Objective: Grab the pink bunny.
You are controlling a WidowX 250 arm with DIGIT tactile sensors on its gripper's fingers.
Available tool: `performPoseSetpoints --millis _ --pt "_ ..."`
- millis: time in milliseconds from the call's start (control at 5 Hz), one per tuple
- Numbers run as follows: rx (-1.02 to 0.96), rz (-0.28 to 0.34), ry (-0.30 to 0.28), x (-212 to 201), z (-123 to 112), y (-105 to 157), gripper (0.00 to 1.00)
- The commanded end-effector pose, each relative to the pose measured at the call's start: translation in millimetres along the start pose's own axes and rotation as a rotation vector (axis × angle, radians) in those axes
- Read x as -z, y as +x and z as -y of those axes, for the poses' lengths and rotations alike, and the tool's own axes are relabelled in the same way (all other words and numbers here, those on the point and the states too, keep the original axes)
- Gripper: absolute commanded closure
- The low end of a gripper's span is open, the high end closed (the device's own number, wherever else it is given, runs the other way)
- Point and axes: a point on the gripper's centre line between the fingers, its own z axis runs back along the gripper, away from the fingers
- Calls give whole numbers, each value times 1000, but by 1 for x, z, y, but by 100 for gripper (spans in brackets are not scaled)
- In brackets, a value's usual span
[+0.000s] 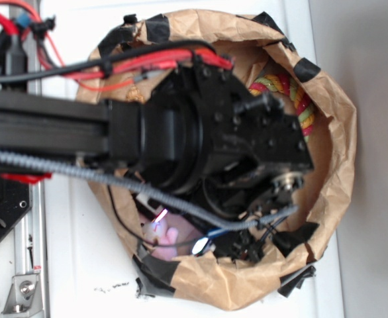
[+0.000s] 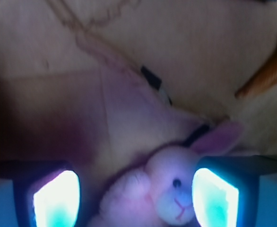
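From the wrist view, the left finger pad (image 2: 58,198) glows pale cyan at about seven o'clock, standing clear of the pink bunny (image 2: 169,189). The bunny lies between the two fingers, low in the frame near six o'clock, its white face and dark eye turned up, one ear pointing toward two o'clock. The right pad (image 2: 214,196) sits just beside its cheek; I cannot tell whether it touches. The gripper (image 2: 136,198) is spread wide, holding nothing. From above, the black arm (image 1: 181,132) reaches into a crumpled brown paper bag (image 1: 333,132) on the white desk (image 1: 75,265).
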Motion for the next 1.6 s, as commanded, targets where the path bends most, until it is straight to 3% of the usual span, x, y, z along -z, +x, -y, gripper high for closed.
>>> performPoseSetpoints --millis 0,200,400,600,1000,1400 --pt "11 -24 9 -7 -10 -24 0" --pt "-13 -101 69 10 -41 -50 0" --pt "18 -187 71 36 -44 -54 0" --pt "183 -110 -73 49 -48 -63 100" --pt "284 2 -168 36 -42 -49 100" --pt "309 160 -154 -5 -20 2 100"
